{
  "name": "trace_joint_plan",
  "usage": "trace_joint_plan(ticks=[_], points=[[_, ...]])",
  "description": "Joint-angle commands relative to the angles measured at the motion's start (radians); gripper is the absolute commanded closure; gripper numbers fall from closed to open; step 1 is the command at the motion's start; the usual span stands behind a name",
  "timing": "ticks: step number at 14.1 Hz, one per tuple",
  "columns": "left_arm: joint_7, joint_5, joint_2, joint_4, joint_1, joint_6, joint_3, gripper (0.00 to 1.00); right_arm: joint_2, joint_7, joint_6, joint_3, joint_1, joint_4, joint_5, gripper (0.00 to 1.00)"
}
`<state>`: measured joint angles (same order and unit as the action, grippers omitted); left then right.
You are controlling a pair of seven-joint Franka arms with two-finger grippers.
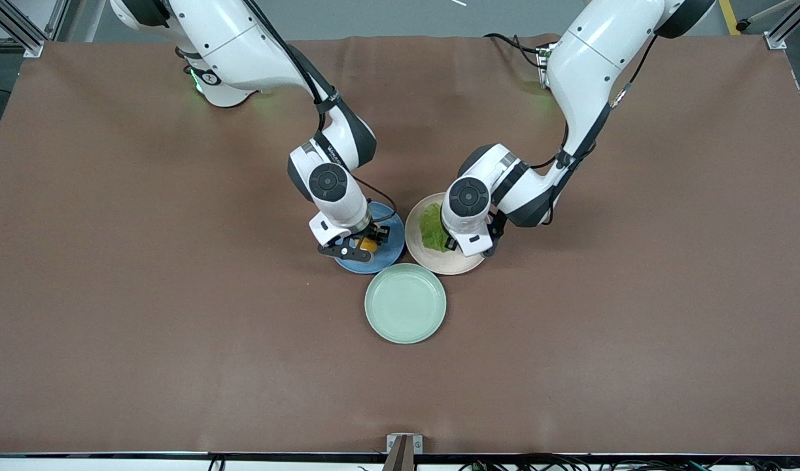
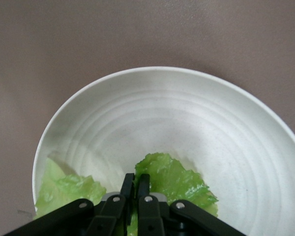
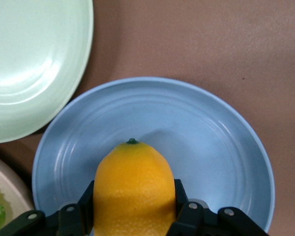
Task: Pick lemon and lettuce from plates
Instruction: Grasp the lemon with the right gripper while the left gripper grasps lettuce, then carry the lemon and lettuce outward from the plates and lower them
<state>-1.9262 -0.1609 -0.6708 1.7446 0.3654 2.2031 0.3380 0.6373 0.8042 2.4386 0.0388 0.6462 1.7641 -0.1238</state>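
My right gripper (image 3: 132, 219) is clamped on the lemon (image 3: 133, 189), fingers on its two flanks, its long axis running straight out from the jaws with the stem tip leading; it sits low in the blue plate (image 3: 221, 147), so the move I judge next is straight up. My left gripper (image 2: 135, 196) is pinched shut on the lettuce (image 2: 174, 182), which lies flat in the beige plate (image 2: 187, 113), spilling to either side of the fingers. Both plates sit mid-bench; the mint-green plate (image 1: 405, 303), toward the front edge, is empty.
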Motion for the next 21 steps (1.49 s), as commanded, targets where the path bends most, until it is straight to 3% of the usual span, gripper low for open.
trace_joint_plan(ticks=[1, 5, 7, 9, 14, 21], points=[[0.003, -0.022, 0.037, -0.003, -0.014, -0.003, -0.004, 1.00, -0.123, -0.008, -0.151, -0.008, -0.029, 0.001, 0.009, 0.69], [0.091, -0.022, 0.131, -0.014, -0.092, -0.058, -0.002, 1.00, -0.324, -0.166, -0.447, -0.011, -0.180, 0.017, 0.101, 0.69], [0.176, -0.020, 0.174, -0.014, -0.123, -0.117, -0.002, 1.00, -0.410, -0.255, -0.490, -0.011, -0.256, 0.085, 0.212, 0.69], [0.261, -0.022, 0.200, -0.014, -0.173, -0.146, -0.002, 1.00, -0.445, -0.401, -0.489, -0.008, -0.373, 0.133, 0.228, 0.69], [0.498, -0.026, 0.217, -0.014, -0.337, -0.164, -0.008, 1.00, -0.417, -0.716, -0.358, -0.008, -0.607, 0.218, 0.228, 0.69], [0.705, -0.167, 0.162, -0.008, -0.528, -0.151, -0.008, 1.00, -0.199, -0.888, -0.066, -0.008, -0.809, 0.270, 0.228, 0.67]])
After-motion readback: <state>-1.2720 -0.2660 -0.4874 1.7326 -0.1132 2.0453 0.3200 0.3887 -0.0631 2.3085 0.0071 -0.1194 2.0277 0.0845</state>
